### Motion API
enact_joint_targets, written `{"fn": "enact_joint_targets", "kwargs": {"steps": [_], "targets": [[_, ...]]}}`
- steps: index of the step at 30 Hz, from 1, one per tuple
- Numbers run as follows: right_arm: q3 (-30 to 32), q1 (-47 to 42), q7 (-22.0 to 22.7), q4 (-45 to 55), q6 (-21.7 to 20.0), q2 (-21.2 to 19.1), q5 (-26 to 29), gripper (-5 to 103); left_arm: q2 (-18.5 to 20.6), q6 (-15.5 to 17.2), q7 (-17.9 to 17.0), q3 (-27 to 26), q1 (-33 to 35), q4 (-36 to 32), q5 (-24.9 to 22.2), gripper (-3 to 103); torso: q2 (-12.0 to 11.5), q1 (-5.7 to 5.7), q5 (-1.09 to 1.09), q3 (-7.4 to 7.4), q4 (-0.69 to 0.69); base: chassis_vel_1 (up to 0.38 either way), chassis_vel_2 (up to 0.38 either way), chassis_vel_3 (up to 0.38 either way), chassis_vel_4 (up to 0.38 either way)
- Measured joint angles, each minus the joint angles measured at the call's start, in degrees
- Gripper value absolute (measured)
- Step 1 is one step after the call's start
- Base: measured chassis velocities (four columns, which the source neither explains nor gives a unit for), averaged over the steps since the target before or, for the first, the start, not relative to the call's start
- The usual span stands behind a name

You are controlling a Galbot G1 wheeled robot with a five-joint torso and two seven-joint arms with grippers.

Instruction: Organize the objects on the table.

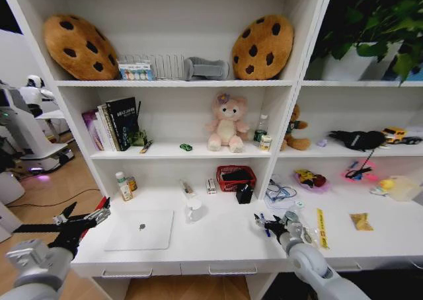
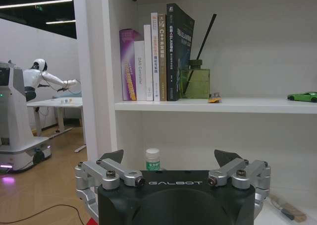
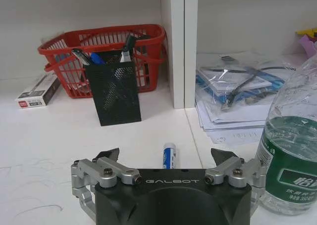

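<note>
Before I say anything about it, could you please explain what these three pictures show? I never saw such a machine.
It is a wheeled robot with two arms; each ends in a two-fingered tool. The wide picture comes from a camera on its head, looking down at a white desk joined to shelves. The other two come from cameras on its wrists.

The left tool hangs open at the desk's left end, beside a closed silver laptop. In its wrist picture you look past its fingers to books on a shelf.

The right tool is open, low over the desk, with a blue marker lying between its fingers. Near it stand a water bottle, a black pen holder and a red basket. Neither tool holds anything.
</note>
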Motion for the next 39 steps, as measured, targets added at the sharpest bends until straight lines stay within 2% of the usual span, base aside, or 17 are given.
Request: {"fn": "enact_joint_targets", "kwargs": {"steps": [7,8,16,22,26,29,31,32,34,36,37,39], "targets": [[-2.1,4.5,-0.7,-4.0,-1.1,0.5,1.6,100,0.0,0.0,0.0,0.0,0.0,0.0,0.0,100,0.0,0.01,-0.01,0.0,0.0,0.0,0.0,0.0,0.0],[-2.4,5.0,-0.7,-4.4,-1.3,0.5,1.7,103,0.0,0.0,0.0,0.0,0.0,0.0,0.0,100,0.0,0.01,0.0,0.0,0.01,0.0,0.0,0.0,0.0],[-4.2,7.5,0.3,-6.4,-2.4,1.2,1.8,94,0.0,0.0,0.0,0.0,0.0,0.0,0.0,100,0.0,0.01,-0.01,0.0,0.0,0.0,0.0,0.0,0.0],[-4.5,7.8,0.3,-6.7,-3.4,1.2,1.9,98,0.0,0.0,0.0,0.0,0.0,0.0,0.0,100,0.0,0.01,-0.01,0.0,0.0,0.0,0.0,0.0,0.0],[-4.8,8.1,0.4,-6.9,-3.9,1.2,2.0,90,0.0,0.0,0.0,0.0,0.0,0.0,0.0,100,0.0,0.01,-0.01,0.0,0.0,0.0,0.0,0.0,0.0],[-5.4,8.5,1.9,-7.1,-4.2,1.2,2.9,74,0.0,0.0,0.0,0.0,0.0,0.0,0.0,100,0.0,0.01,0.0,0.0,0.0,0.0,0.0,0.0,0.0],[-5.5,8.6,2.3,-7.0,-4.4,1.2,3.3,74,0.0,0.0,0.0,0.0,0.0,0.0,0.0,100,0.0,0.01,-0.02,0.0,0.0,0.0,0.0,0.0,0.0],[-5.5,8.8,2.6,-7.0,-4.8,1.2,4.0,63,0.0,0.0,0.0,0.0,0.0,0.0,0.0,100,0.0,0.01,-0.02,0.0,0.0,0.0,0.0,0.0,0.0],[-5.6,9.0,2.7,-7.1,-5.0,1.3,4.2,63,0.0,0.0,0.0,0.0,0.0,0.0,0.0,100,0.0,0.01,-0.02,-0.01,0.0,0.0,0.0,0.0,0.0],[-6.1,9.5,3.1,-7.7,-5.0,1.2,4.3,52,0.0,0.0,0.0,0.0,0.0,0.0,0.0,100,0.0,0.01,-0.03,-0.01,0.0,0.0,0.0,0.0,0.0],[-6.1,9.5,3.1,-7.7,-5.0,1.2,4.3,52,0.0,0.0,0.0,0.0,0.0,0.0,0.0,100,0.0,0.01,-0.03,-0.01,0.0,0.0,0.0,0.0,0.0],[-6.5,9.7,3.4,-7.8,-5.0,1.1,4.4,42,0.0,0.0,0.0,0.0,0.0,0.0,0.0,100,0.0,0.01,-0.03,-0.01,0.0,0.0,0.0,0.0,0.0]]}}
